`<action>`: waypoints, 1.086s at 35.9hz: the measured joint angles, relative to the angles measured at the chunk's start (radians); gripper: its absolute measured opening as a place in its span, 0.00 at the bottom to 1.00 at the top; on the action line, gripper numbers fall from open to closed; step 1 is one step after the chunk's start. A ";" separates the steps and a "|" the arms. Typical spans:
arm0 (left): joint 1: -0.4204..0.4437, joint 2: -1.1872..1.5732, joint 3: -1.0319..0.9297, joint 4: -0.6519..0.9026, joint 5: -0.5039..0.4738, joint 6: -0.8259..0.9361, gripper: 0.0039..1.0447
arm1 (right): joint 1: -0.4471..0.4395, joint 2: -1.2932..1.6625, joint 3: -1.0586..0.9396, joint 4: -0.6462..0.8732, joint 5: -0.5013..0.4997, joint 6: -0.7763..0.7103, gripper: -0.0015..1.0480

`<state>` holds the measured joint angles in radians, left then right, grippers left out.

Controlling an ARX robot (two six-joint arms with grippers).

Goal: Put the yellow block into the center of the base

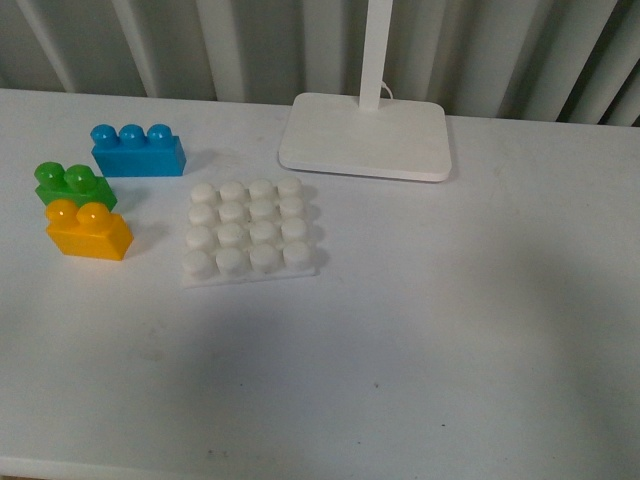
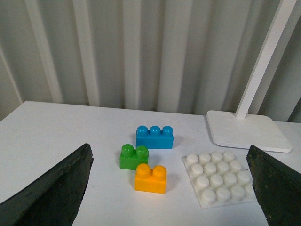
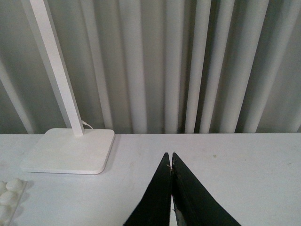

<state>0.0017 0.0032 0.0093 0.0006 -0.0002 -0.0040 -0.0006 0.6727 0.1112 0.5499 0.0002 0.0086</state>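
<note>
White surface (image 1: 450, 340), ribbed grey wall (image 1: 200, 40) behind; yellow block (image 1: 88, 231) left of base (image 1: 249, 232); left pincer (image 2: 169, 146) wide, right pincer (image 3: 170, 155) closed.

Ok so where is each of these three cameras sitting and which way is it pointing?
Front view: on the robot's body, looking down at the table with the yellow block, green brick, blue brick, base and lamp foot; no arm shows.
Left wrist view: on the left wrist, facing the three bricks and ribbed wall; the open left gripper frames them.
Right wrist view: on the right wrist, facing the ribbed wall and lamp foot; the shut right gripper shows.
Shared: all three show lamp foot and base.
</note>
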 joint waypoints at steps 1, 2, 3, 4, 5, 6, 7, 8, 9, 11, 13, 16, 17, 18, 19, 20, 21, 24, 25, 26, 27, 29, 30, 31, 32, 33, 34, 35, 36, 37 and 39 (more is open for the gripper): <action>0.000 0.000 0.000 0.000 0.000 0.000 0.94 | 0.000 -0.010 -0.005 -0.005 0.000 -0.005 0.01; 0.000 0.000 0.000 0.000 0.000 0.000 0.94 | 0.000 -0.027 -0.013 -0.014 0.000 -0.005 0.01; 0.000 0.000 0.000 0.000 0.000 0.000 0.94 | 0.000 -0.034 -0.016 -0.018 0.000 -0.005 0.01; 0.000 0.000 0.000 0.000 0.000 0.000 0.94 | 0.000 -0.050 -0.022 -0.026 0.000 -0.005 0.01; 0.000 0.000 0.000 0.000 0.000 0.000 0.94 | 0.000 -0.060 -0.026 -0.032 0.000 -0.005 0.01; 0.000 0.000 0.000 0.000 0.000 0.000 0.94 | 0.000 -0.069 -0.029 -0.038 0.000 -0.005 0.01; 0.000 0.000 0.000 0.000 0.000 0.000 0.94 | 0.000 -0.084 -0.034 -0.047 0.000 -0.005 0.01; 0.000 0.000 0.000 0.000 0.000 0.000 0.94 | 0.000 -0.093 -0.036 -0.053 0.000 -0.005 0.01; 0.000 0.000 0.000 0.000 0.000 0.000 0.94 | 0.000 -0.103 -0.040 -0.059 0.000 -0.005 0.01; 0.000 0.000 0.000 0.000 0.000 0.000 0.94 | 0.000 -0.127 -0.047 -0.074 0.000 -0.005 0.01; 0.000 0.000 0.000 0.000 0.000 0.000 0.94 | 0.000 -0.156 -0.057 -0.094 0.000 -0.005 0.01; 0.000 0.000 0.000 0.000 0.000 0.000 0.94 | 0.000 -0.204 -0.069 -0.130 0.000 -0.005 0.01; 0.000 0.000 0.000 0.000 0.000 0.000 0.94 | 0.000 -0.211 -0.071 -0.135 0.000 -0.005 0.01; 0.000 0.000 0.000 0.000 0.000 0.000 0.94 | 0.000 -0.222 -0.075 -0.142 0.000 -0.005 0.01; 0.000 0.000 0.000 0.000 0.000 0.000 0.94 | 0.000 -0.224 -0.086 -0.127 0.000 -0.005 0.01; 0.000 0.000 0.000 0.000 0.000 0.000 0.94 | 0.000 -0.229 -0.093 -0.119 0.000 -0.005 0.01; 0.000 0.000 0.000 0.000 0.000 0.000 0.94 | 0.000 -0.236 -0.101 -0.117 0.000 -0.005 0.01; 0.000 0.000 0.000 0.000 0.000 0.000 0.94 | 0.000 -0.259 -0.106 -0.137 0.000 -0.005 0.01; 0.000 0.000 0.000 0.000 0.000 0.000 0.94 | 0.000 -0.271 -0.106 -0.151 0.000 -0.005 0.01; 0.000 0.000 0.000 0.000 0.000 0.000 0.94 | 0.000 -0.280 -0.106 -0.161 0.000 -0.005 0.01; 0.000 0.000 0.000 0.000 0.000 0.000 0.94 | 0.000 -0.297 -0.106 -0.175 0.000 -0.005 0.01; 0.000 0.000 0.000 0.000 0.000 0.000 0.94 | 0.000 -0.331 -0.106 -0.206 0.000 -0.005 0.01; 0.000 0.000 0.000 0.000 0.000 0.000 0.94 | 0.000 -0.344 -0.106 -0.217 0.000 -0.005 0.01; 0.000 0.000 0.000 0.000 0.000 0.000 0.94 | 0.000 -0.360 -0.106 -0.233 0.000 -0.005 0.01; 0.000 0.000 0.000 0.000 0.000 0.000 0.94 | 0.000 -0.371 -0.106 -0.244 0.000 -0.005 0.01; 0.000 0.000 0.000 0.000 0.000 0.000 0.94 | 0.000 -0.384 -0.106 -0.259 0.000 -0.005 0.01; 0.000 0.000 0.000 0.000 0.000 0.000 0.94 | 0.000 -0.394 -0.106 -0.270 0.000 -0.005 0.01; 0.000 0.000 0.000 0.000 0.000 0.000 0.94 | 0.000 -0.404 -0.106 -0.279 0.000 -0.005 0.01; 0.000 0.000 0.000 0.000 0.000 0.000 0.94 | 0.000 -0.413 -0.106 -0.287 0.000 -0.005 0.01; 0.000 0.000 0.000 0.000 0.000 0.000 0.94 | 0.000 -0.426 -0.106 -0.299 0.000 -0.005 0.01; 0.000 0.000 0.000 0.000 0.000 0.000 0.94 | 0.000 -0.444 -0.106 -0.318 0.000 -0.005 0.01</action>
<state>0.0017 0.0032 0.0093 0.0006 -0.0002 -0.0040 -0.0006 0.2287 0.0051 0.2321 -0.0002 0.0036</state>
